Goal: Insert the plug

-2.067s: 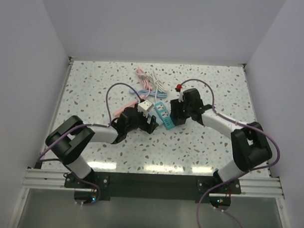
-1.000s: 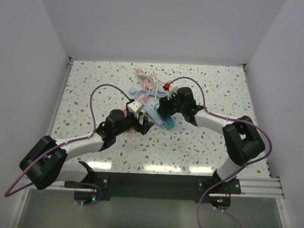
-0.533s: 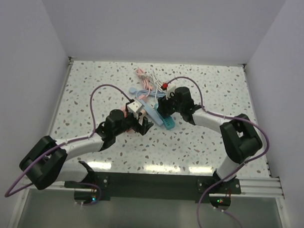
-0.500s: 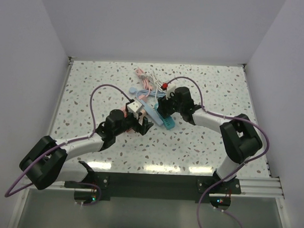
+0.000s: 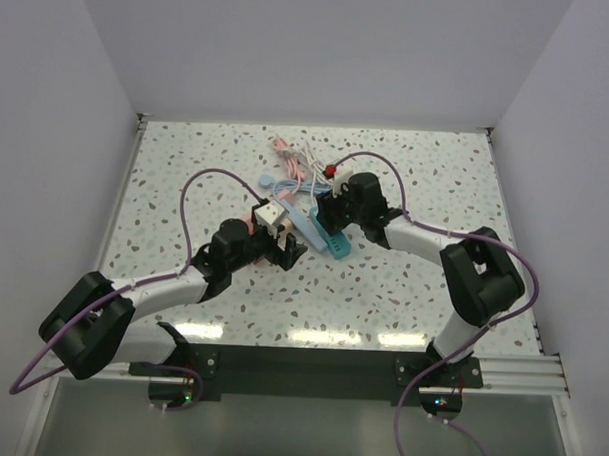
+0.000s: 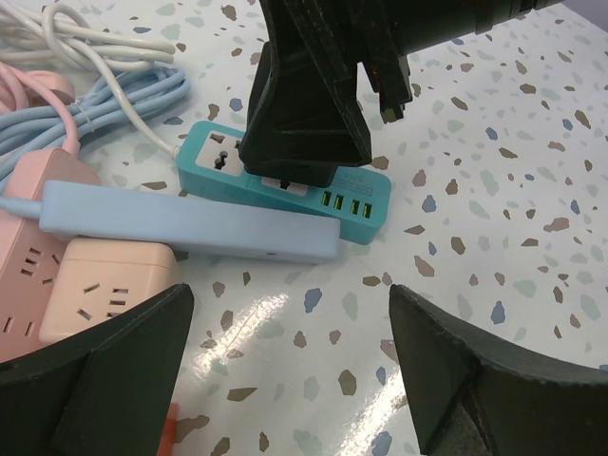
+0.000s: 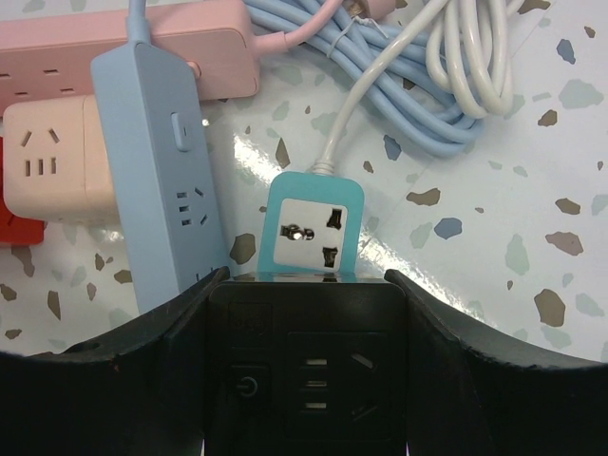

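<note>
Table [image 6: 513, 247] glossy speckled stone; teal power strip [image 7: 313, 226], black plug [image 7: 304, 380] matt plastic.

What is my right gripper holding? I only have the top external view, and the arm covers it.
Observer: The right wrist view shows the right gripper closed on a black adapter.
Operator: Where does it sit on the strip?
Observer: It covers the near part of the teal strip. One universal socket shows uncovered just beyond it.
Operator: Is the left gripper carrying anything?
Observer: No. In the left wrist view, the left gripper has its jaws wide apart with nothing between them.
</note>
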You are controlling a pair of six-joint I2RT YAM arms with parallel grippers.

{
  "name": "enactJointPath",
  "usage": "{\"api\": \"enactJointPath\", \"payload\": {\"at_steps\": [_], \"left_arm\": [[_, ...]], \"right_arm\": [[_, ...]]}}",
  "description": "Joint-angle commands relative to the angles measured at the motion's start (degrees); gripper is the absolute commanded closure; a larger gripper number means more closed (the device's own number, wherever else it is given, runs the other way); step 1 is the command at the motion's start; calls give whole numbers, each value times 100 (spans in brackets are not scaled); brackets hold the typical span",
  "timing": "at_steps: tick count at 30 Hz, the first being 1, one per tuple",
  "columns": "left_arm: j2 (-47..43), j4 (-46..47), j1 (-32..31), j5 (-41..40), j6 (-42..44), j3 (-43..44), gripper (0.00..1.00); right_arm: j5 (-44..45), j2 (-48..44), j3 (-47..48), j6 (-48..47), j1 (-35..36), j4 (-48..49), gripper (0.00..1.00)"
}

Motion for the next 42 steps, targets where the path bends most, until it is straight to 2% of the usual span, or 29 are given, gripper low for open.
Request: {"api": "enactJointPath", "payload": {"at_steps": [1, 18, 42], "left_arm": [[-134, 134, 54, 50, 104, -9, 11], [-160, 134, 54, 41, 121, -35, 11], [-309, 143, 62, 32, 113, -115, 10]], "right_arm": [[202, 20, 215, -39, 18, -14, 100], [255, 240, 110, 198, 44, -225, 100], [624, -208, -1216, 488, 369, 285, 100]]}}
